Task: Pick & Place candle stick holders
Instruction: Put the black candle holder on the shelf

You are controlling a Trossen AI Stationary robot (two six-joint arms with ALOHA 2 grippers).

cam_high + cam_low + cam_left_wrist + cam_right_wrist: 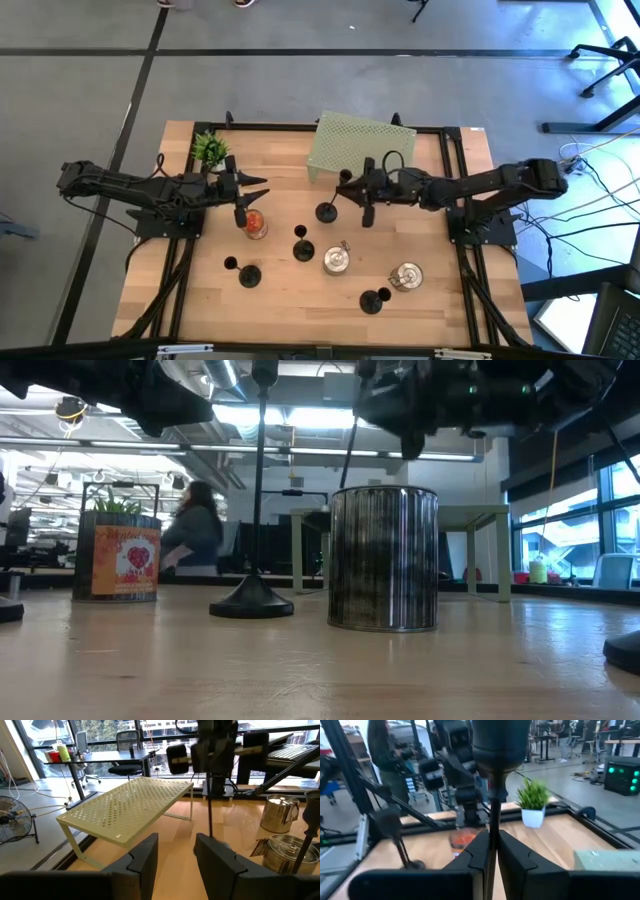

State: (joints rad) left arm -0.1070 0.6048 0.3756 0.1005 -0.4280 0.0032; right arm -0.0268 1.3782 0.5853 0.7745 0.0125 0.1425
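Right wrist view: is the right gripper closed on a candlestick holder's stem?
Yes, the right gripper has its fingers pressed against the thin stem of a candlestick holder, just below its cup.

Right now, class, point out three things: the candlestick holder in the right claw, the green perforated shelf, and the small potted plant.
candlestick holder [493,827], right wrist view, on its thin stem.
green perforated shelf [358,146], high view, on its top panel.
small potted plant [210,148], high view, on its leaves.

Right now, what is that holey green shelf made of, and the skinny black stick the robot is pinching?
The green shelf looks like painted metal: thin sheet punched with neat holes on wire legs. The black candlestick holder in the right gripper seems matte black metal, though plastic is possible.
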